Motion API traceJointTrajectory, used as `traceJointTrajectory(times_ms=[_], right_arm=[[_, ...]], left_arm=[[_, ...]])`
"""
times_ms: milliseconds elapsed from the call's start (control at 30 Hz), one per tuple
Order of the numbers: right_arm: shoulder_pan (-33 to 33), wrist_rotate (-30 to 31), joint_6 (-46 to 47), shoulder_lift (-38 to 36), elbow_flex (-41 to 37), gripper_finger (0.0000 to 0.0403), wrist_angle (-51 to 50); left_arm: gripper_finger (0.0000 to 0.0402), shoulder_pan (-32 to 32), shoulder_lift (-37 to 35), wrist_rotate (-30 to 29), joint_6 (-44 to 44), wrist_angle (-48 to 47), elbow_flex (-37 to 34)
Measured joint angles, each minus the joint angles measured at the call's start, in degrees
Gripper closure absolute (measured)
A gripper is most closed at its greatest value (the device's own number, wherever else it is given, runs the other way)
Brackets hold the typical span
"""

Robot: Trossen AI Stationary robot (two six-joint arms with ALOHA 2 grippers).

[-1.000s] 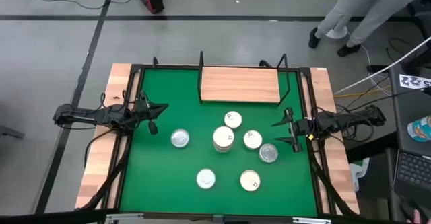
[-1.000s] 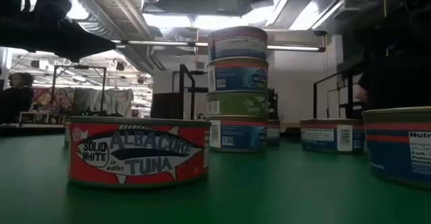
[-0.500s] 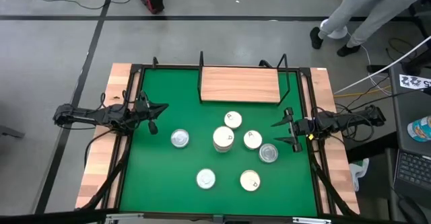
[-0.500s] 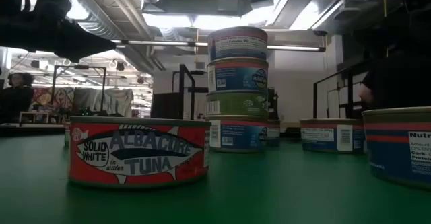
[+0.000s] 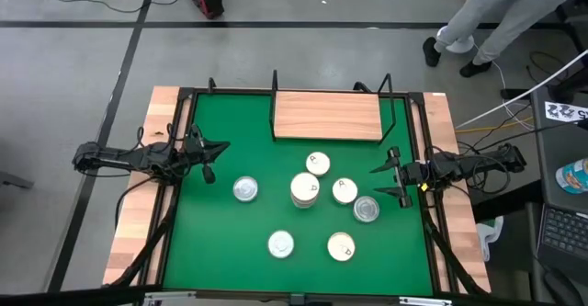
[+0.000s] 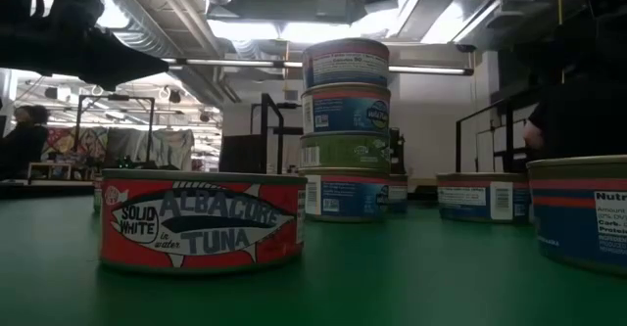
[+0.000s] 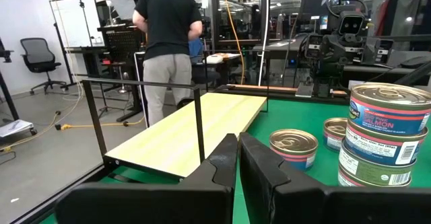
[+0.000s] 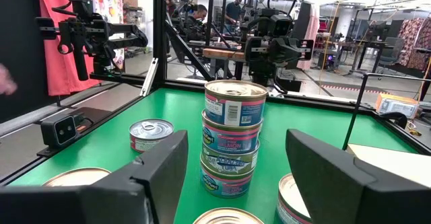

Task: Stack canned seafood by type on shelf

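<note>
Green surface (image 5: 220, 242) unchanged over the last second: tins (image 5: 306, 188) lie off the shelf (image 5: 328, 116), left gripper (image 5: 213, 158) closed and empty, right gripper (image 5: 388, 179) partly open, nothing yet sorted.

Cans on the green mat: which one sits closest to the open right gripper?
The silver-topped can just beside the right gripper, the rightmost can on the mat; the gold-topped can next to it lies farther in.

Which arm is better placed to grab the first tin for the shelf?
Probably the right. The right hand is open, with a silver-topped tin close beside it. The left hand is shut and farther from its nearest tin. The shelf holds no tins.
</note>
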Motion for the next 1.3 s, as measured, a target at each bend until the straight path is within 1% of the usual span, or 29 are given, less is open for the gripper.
traceJointTrajectory(times_ms=[500, 667, 900, 1100, 1233, 1300], right_arm=[[0.0, 0.4, -0.5, 0.0, 0.0, 0.0152, 0.1], [0.0, 0.4, -0.4, 0.0, 0.0, 0.0152, 0.1], [0.0, 0.4, -0.4, 0.0, 0.0, 0.0152, 0.1], [0.0, 0.4, 5.5, 0.0, 0.0, 0.0152, 0.1], [0.0, 0.4, 9.9, 0.0, 0.0, 0.0152, 0.3], [0.0, 0.4, 10.4, 0.0, 0.0, 0.0152, 0.3]], left_arm=[[0.0389, 0.0, 0.0, 0.0, 0.0, 0.0, 0.0], [0.0389, 0.0, 0.0, 0.0, -2.9, 0.0, 0.0], [0.0389, 0.0, 0.0, 0.0, -1.2, 0.0, 0.0], [0.0389, 0.0, 0.0, 0.0, -1.8, 0.0, 0.0], [0.0389, 0.0, 0.0, 0.0, -3.9, 0.0, 0.0], [0.0389, 0.0, 0.0, 0.0, -4.0, 0.0, 0.0]])
